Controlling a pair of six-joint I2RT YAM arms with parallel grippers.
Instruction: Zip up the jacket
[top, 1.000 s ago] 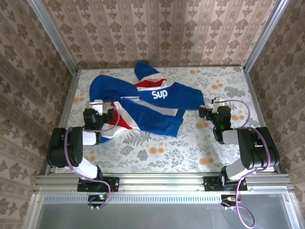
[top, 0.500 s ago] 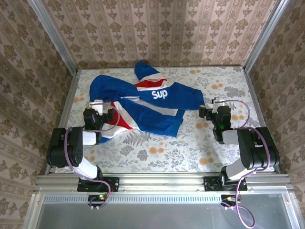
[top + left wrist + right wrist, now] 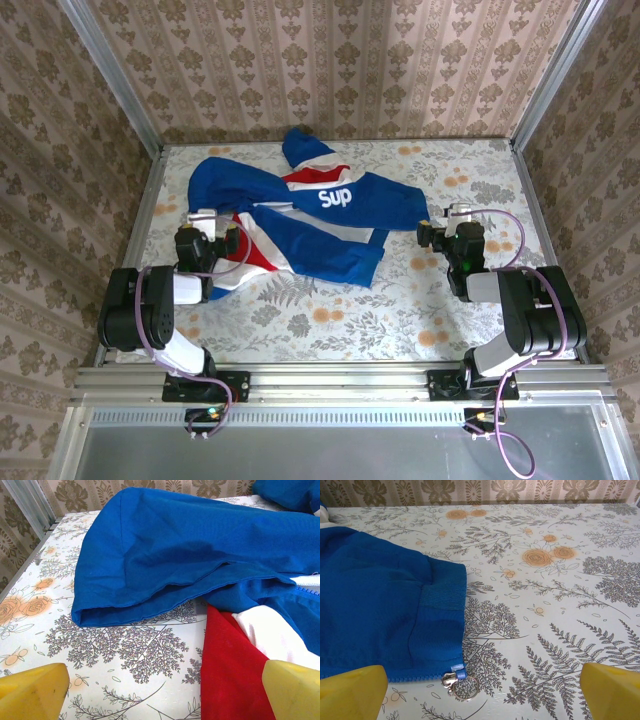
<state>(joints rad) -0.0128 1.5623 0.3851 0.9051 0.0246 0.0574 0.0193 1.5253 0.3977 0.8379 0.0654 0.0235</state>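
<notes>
- We find the left gripper (image 3: 160,700) released, its yellow fingers (image 3: 31,692) spread wide with nothing clasped.
- The jacket (image 3: 170,545) lies just ahead of it. A smooth blue fold crosses the front, its open hemmed edge toward the left finger.
- A red panel (image 3: 230,680) runs in between the fingers, nearer the right one, with white cloth beside it.
- The right gripper (image 3: 480,695) is likewise released and wide. The jacket's blue corner, edged with a ribbed band, sits ahead and to its left.
- The zipper pull (image 3: 456,680), small metal with a ring, rests at that corner between the fingers, closer to the left one.
- The table (image 3: 560,605) is flat, printed with ferns and orange roses.
- From above, we note the jacket rumpled and open-fronted, reaching from the left gripper nearly to the right.
- We cannot tell whether the right gripper's left finger touches the cloth. The zipper teeth are barely visible at the left wrist view's right edge.
</notes>
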